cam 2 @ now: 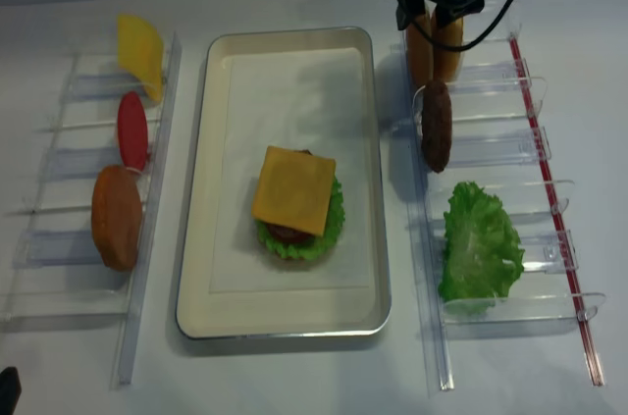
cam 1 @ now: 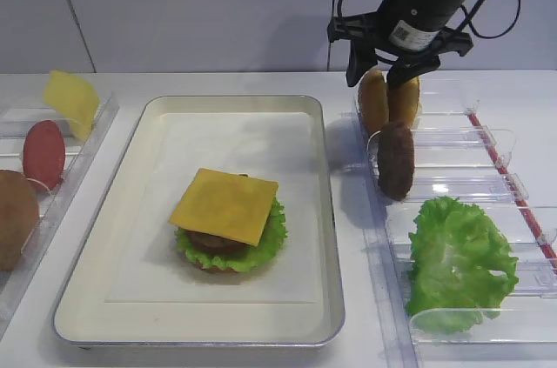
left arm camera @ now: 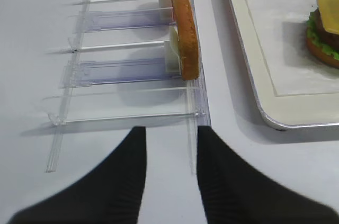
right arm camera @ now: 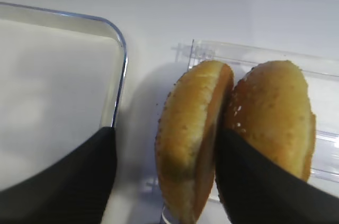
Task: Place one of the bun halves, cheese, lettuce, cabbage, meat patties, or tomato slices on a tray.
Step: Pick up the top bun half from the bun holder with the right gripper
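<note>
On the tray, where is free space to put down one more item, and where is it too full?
The tray has bare paper along its far end, behind the cheese, and in strips left and right of the stack. The near middle is crowded by that stack over the lettuce.

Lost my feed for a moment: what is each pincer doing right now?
Left pincer: open, holding nothing, over the clear plastic rack.
Right pincer: open, its fingers straddling one golden-brown bun half, not closed on it.

Right gripper [right arm camera: 164,179] fingers [right arm camera: 69,181] spread wide
</note>
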Controlling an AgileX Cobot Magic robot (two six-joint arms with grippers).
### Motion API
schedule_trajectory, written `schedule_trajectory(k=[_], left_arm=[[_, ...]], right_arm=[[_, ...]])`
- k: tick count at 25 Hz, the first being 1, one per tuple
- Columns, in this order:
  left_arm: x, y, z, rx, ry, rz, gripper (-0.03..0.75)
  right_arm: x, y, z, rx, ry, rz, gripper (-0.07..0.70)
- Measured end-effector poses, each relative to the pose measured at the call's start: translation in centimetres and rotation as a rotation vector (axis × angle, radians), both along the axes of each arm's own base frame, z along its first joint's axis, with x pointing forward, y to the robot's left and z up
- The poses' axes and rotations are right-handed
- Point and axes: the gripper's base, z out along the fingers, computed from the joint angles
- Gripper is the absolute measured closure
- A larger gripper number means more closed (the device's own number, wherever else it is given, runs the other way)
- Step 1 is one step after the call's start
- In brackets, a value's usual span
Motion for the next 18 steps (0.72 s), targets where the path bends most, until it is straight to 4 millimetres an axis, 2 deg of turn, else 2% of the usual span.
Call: schedule_trajectory(k=[12, 14, 18], left_arm=[[0.0, 0.0, 0.0, 0.000, 0.000, 0.000, 0.499], [0.0, 0.0, 0.0, 0.000, 0.000, 0.000, 0.499], [0.0, 0.0, 0.0, 0.000, 0.000, 0.000, 0.499]], right_arm=[[0.5, 0.2, -1.2, 0.004, 0.015, -0.006, 0.218], [0.4, 0.2, -1.3, 0.002, 0.024, -0.004, 0.252], [0.3, 0.1, -1.3, -0.012, 0.031, 0.002, 0.393]])
